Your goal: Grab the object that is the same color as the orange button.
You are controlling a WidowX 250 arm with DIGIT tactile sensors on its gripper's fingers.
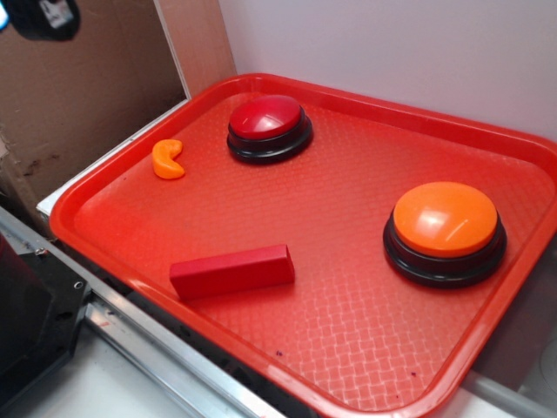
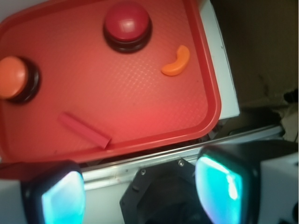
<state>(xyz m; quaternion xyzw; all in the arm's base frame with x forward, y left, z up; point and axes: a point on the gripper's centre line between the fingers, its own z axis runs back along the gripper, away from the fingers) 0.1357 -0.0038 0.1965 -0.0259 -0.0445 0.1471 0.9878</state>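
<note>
A red plastic tray (image 1: 113, 196) with a textured floor holds 4 things. The small glossy orange crescent piece (image 1: 168, 159) lies flat near the tray's left rim in the exterior view, its hollow side turned toward the red dome button (image 1: 269, 127), which stands just beside it toward the far edge on a black base. The orange dome button (image 1: 445, 231), also on a black base, stands on the right half of the tray, well apart from the crescent piece. A red rectangular block (image 1: 231, 272) lies on its long side near the front rim, between the 2 buttons and closer to the camera.

In the wrist view the same 4 things appear from above, with the crescent piece (image 2: 176, 61) toward the right rim, the red button (image 2: 127, 23) at the top, the orange button (image 2: 14, 78) at the left edge and the block (image 2: 84, 130) low on the tray.

The end effector (image 2: 140, 189) hangs outside the tray, over the metal rail beyond the front rim, well apart from the crescent piece. Its 2 fingers (image 2: 56, 196) show at the bottom of the wrist view with a wide gap between them and nothing in that gap, so the jaws stand apart. Brown cardboard (image 1: 78, 96) stands behind the tray's left side, and a pale wall (image 1: 392, 43) rises behind its far edge.
</note>
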